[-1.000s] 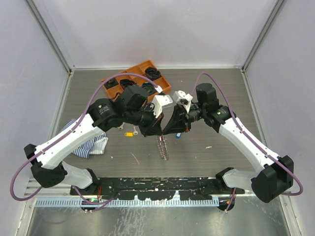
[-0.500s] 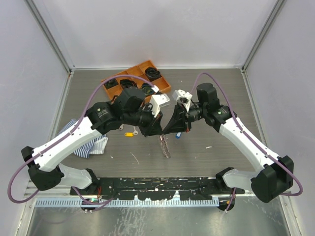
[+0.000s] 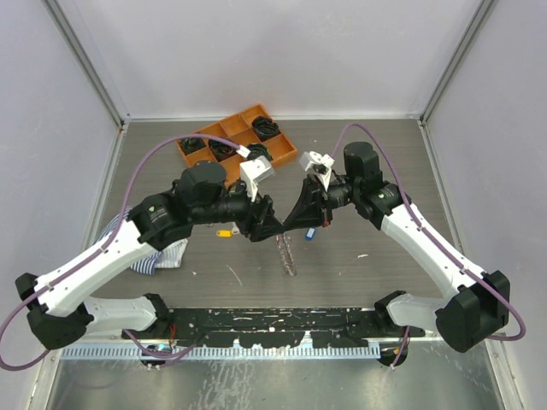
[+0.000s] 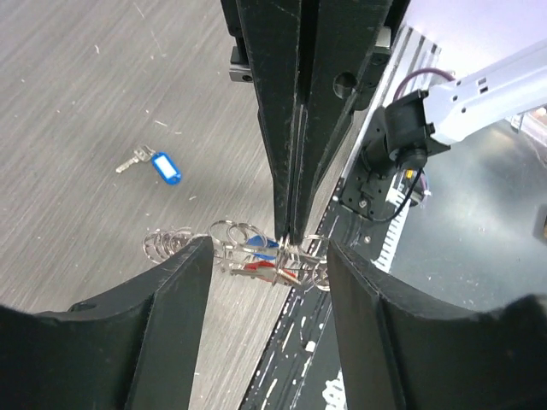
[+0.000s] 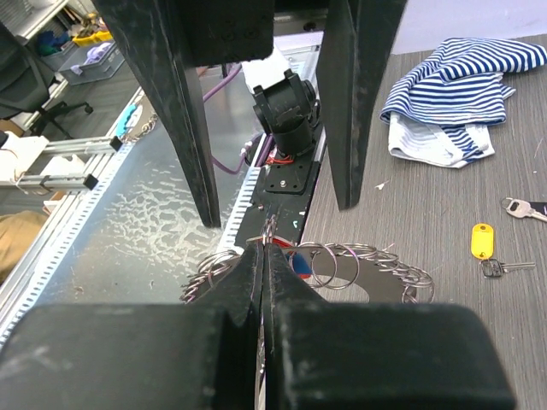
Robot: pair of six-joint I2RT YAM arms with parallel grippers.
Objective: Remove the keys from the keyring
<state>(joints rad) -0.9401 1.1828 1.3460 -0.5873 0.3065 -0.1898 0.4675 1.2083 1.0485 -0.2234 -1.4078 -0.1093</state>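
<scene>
R gripper (image 5: 263,253) pressed shut, pinching keyring (image 3: 285,254), which dangles below it. L gripper (image 4: 269,256) spread wide astride keyring. Orange tray (image 3: 185,146) beyond keyring, slightly left: black coiled bundles (image 3: 266,127) in compartments.

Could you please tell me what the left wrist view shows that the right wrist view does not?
Only the left wrist view shows the blue-tagged key lying on the table. Only the right wrist view shows the striped cloth and the yellow-tagged key. Both show the keyring, pinched by the shut right gripper, with the left gripper open on either side.
</scene>
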